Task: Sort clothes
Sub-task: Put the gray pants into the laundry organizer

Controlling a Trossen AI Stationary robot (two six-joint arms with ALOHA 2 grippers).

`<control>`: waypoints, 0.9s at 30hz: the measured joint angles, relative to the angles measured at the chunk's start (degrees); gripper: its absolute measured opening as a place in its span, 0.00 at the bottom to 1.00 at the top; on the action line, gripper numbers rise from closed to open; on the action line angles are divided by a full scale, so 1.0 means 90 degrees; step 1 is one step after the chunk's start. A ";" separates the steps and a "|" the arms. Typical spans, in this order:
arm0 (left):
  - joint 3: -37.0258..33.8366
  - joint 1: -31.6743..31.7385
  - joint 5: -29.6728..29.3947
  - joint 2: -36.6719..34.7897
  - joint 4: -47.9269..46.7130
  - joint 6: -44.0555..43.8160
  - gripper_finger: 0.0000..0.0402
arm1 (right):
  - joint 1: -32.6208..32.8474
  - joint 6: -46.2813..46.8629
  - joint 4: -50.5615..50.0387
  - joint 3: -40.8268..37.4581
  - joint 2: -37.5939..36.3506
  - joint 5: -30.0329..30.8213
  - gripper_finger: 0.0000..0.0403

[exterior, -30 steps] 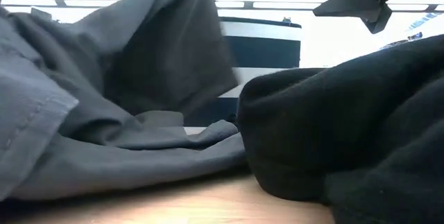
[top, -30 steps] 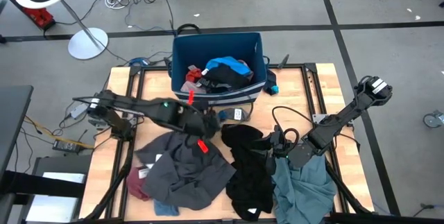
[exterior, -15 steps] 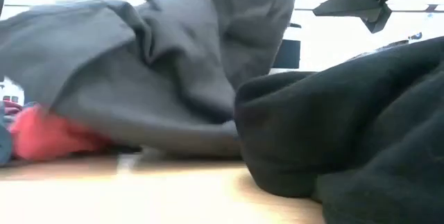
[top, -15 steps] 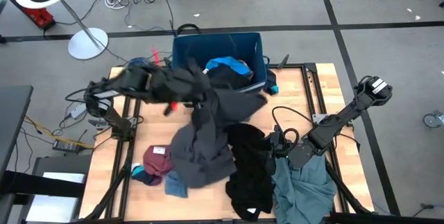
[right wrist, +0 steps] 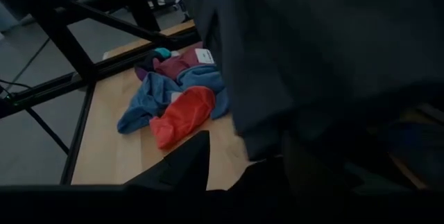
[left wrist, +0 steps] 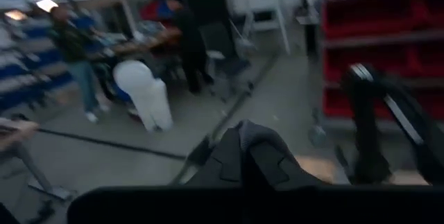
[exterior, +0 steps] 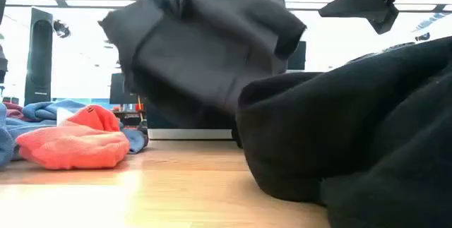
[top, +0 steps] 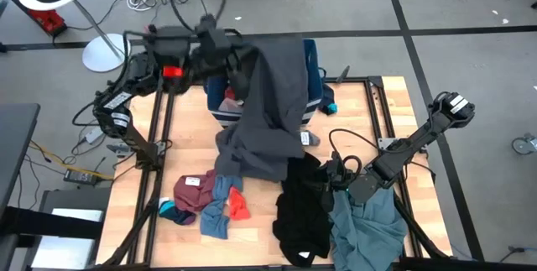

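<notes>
High view: left gripper clamps dark grey garment draping below it; right gripper parted over black garment.

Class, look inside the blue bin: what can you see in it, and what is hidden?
Inside the bin, only a red scrap shows. The grey garment, lifted by the left gripper, drapes over the rest.

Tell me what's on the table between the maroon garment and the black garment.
In the high view, a blue piece and a small red piece lie right beside the maroon garment; then bare wood up to the black garment.
</notes>
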 joint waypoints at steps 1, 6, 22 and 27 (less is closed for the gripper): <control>-0.0003 0.0114 -0.0002 0.0000 0.0253 0.0101 0.00 | 0.0000 0.0001 -0.0003 0.0000 0.0000 0.0000 0.45; -0.0008 0.0644 -0.0010 0.0000 0.2158 0.0512 0.00 | 0.0000 0.0001 -0.0043 0.0000 0.0000 0.0000 0.45; -0.0003 0.2177 0.0158 0.0453 0.6023 0.0738 0.00 | -0.0080 -0.0056 -0.0206 0.0000 0.0023 0.0024 0.44; -0.0003 0.2369 0.1031 0.0819 0.5948 0.0216 0.00 | -0.0092 -0.0096 -0.0240 0.0000 0.0027 0.0026 0.43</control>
